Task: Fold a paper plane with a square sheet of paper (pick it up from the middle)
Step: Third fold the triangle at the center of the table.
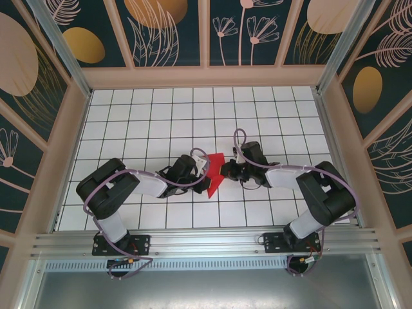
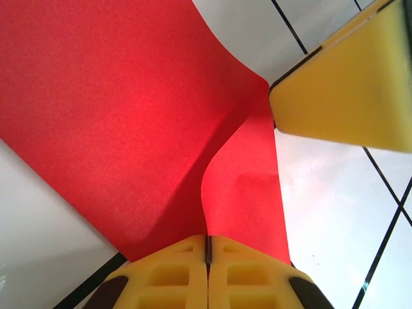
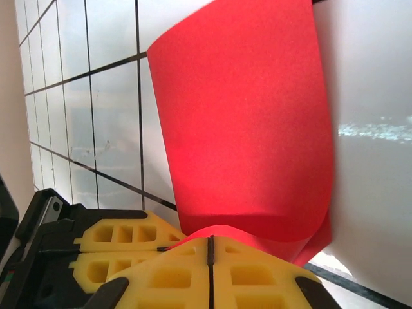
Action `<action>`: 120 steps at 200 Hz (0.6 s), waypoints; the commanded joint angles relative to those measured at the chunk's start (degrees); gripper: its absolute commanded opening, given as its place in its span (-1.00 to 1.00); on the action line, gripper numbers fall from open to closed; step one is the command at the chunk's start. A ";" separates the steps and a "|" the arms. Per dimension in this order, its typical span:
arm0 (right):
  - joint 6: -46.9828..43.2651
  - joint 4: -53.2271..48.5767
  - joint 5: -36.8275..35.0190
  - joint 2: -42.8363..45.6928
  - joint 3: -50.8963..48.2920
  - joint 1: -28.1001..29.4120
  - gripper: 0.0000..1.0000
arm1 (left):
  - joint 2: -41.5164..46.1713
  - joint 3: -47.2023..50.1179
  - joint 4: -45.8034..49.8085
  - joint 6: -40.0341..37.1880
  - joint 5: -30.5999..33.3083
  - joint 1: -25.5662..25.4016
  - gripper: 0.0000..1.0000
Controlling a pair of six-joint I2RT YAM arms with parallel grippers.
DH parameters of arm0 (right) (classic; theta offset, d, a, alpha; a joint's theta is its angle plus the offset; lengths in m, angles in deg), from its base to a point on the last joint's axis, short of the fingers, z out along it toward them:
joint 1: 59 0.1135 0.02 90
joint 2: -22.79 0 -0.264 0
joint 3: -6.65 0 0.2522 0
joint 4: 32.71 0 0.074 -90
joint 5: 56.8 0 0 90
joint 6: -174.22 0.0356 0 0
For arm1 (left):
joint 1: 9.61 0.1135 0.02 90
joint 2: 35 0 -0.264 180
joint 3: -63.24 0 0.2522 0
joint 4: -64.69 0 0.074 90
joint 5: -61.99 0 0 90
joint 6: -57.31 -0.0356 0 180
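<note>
now l gripper (image 2: 207,241) + r gripper (image 3: 210,241) both closed tight, each pinching red sheet (image 1: 214,175), curled btwn them.

Your tabletop (image 1: 161,116) is white, ruled by thin dark lines into square tiles, with dark, pale-framed patterned walls (image 1: 206,77) on 3 sides. Near its middle you see the red paper (image 1: 215,168), curled; whether it touches the surface is unclear.

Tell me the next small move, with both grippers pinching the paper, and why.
Probably lower both together toward the table to flatten the bend. The left gripper and the right gripper are each shut on the paper, which bows in a soft, uncreased curve between them. A crease would likely need a surface to press against.
</note>
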 commanded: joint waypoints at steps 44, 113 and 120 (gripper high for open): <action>0.12 -1.28 -4.48 -6.01 -1.09 -1.93 -0.85 | -1.65 0.91 4.77 -1.16 1.22 0.45 -0.89; 1.28 2.11 1.36 -0.98 -0.60 -4.34 -0.84 | -1.48 1.10 4.88 -1.26 1.13 0.45 -0.90; 1.33 2.58 1.86 -1.89 -0.71 -4.60 -0.84 | -1.51 1.01 4.86 -1.26 1.13 0.47 -0.90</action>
